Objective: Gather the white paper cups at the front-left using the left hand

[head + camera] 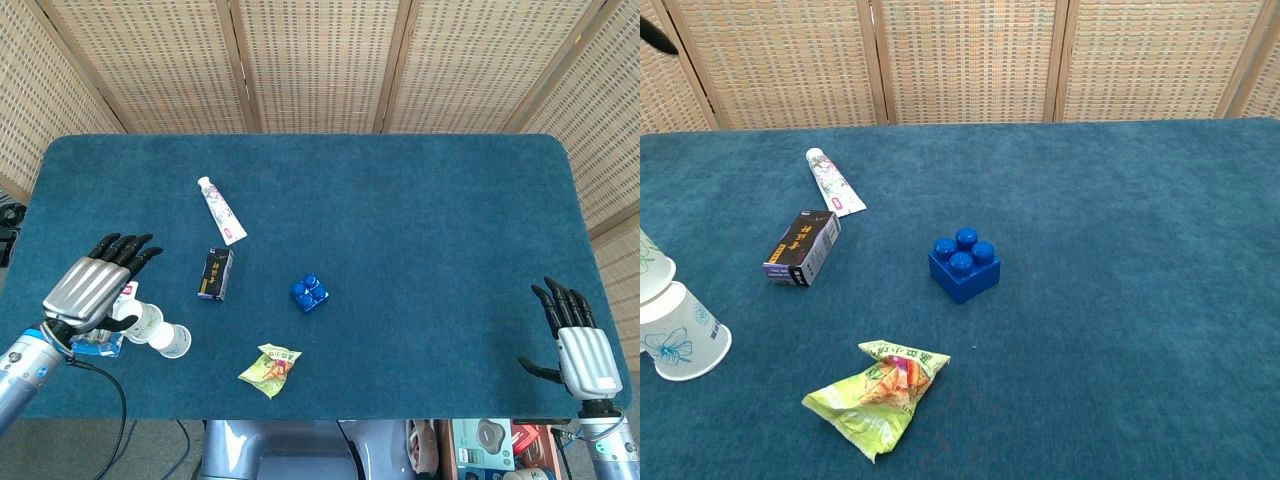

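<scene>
Two white paper cups stand upside down at the table's front-left, touching each other. One cup (174,341) (678,334) has its mouth toward the table. The other cup (143,322) (650,264) stands just behind it and is cut off by the chest view's left edge. My left hand (88,283) hovers above and to the left of the cups with its fingers spread and nothing in it. At the front-right corner my right hand (577,337) stays open and empty.
A toothpaste tube (220,209) (832,180), a small dark box (215,274) (803,247), a blue brick (310,292) (965,264) and a green snack packet (270,368) (878,391) lie on the blue table (420,220). A small blue-and-white item (100,344) sits under my left hand.
</scene>
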You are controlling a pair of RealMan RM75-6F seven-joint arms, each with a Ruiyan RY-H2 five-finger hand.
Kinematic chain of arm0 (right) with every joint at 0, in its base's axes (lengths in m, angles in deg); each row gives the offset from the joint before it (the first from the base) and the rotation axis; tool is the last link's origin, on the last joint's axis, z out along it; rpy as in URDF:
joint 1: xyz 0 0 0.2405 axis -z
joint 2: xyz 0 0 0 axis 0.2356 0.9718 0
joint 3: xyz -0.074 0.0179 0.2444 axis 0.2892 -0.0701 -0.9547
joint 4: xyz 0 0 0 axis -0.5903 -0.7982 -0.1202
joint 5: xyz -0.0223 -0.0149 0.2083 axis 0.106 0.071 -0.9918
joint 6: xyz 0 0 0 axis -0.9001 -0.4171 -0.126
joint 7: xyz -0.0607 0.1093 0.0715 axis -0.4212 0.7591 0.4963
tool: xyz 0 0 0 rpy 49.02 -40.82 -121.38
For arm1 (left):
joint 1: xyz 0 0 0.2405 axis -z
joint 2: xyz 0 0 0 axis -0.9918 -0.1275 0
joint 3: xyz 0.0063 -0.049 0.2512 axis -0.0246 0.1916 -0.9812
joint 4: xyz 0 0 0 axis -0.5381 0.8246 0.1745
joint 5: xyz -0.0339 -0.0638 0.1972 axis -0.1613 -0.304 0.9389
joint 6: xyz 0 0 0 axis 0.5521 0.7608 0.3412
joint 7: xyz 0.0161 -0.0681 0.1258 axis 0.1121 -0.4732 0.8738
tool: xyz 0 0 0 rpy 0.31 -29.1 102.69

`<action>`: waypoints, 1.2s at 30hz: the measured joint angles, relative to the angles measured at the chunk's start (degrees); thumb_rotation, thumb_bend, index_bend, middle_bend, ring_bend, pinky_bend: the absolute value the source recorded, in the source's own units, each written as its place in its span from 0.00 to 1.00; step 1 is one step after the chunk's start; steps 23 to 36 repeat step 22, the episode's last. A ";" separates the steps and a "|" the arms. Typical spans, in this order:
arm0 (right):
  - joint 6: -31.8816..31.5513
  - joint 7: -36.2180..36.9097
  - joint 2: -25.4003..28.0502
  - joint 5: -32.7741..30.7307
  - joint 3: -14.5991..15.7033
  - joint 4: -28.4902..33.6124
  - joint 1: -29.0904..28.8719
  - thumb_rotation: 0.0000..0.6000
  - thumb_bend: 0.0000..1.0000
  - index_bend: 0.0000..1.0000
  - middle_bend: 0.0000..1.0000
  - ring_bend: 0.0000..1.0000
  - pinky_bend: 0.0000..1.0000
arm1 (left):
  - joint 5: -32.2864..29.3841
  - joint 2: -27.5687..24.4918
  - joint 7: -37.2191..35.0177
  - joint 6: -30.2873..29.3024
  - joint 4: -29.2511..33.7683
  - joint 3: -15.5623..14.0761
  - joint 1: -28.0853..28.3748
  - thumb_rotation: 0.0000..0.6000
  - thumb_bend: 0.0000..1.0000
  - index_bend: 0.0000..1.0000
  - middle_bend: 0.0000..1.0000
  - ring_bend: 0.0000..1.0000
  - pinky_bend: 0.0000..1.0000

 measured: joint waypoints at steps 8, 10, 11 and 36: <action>-1.17 -0.69 -0.31 0.92 -0.08 -0.18 0.15 1.00 0.14 0.00 0.00 0.00 0.00 | 15.44 9.36 -3.29 -21.81 -7.20 -0.12 -12.42 1.00 0.25 0.00 0.00 0.00 0.00; -1.61 -0.83 -0.48 1.24 -0.13 -0.27 0.18 1.00 0.14 0.00 0.00 0.00 0.00 | 17.56 15.57 -1.55 -27.65 -10.89 -0.52 -15.83 1.00 0.25 0.00 0.00 0.00 0.00; -1.89 -0.94 -0.59 1.45 -0.16 -0.34 0.20 1.00 0.14 0.00 0.00 0.00 0.00 | 18.32 18.36 -0.98 -29.72 -12.67 -0.74 -17.30 1.00 0.25 0.00 0.00 0.00 0.00; -3.37 -2.07 -1.13 2.45 -0.25 -0.74 0.51 1.00 0.14 0.00 0.00 0.00 0.00 | 23.42 37.39 2.59 -38.74 -32.28 -3.21 -29.45 1.00 0.25 0.00 0.00 0.00 0.00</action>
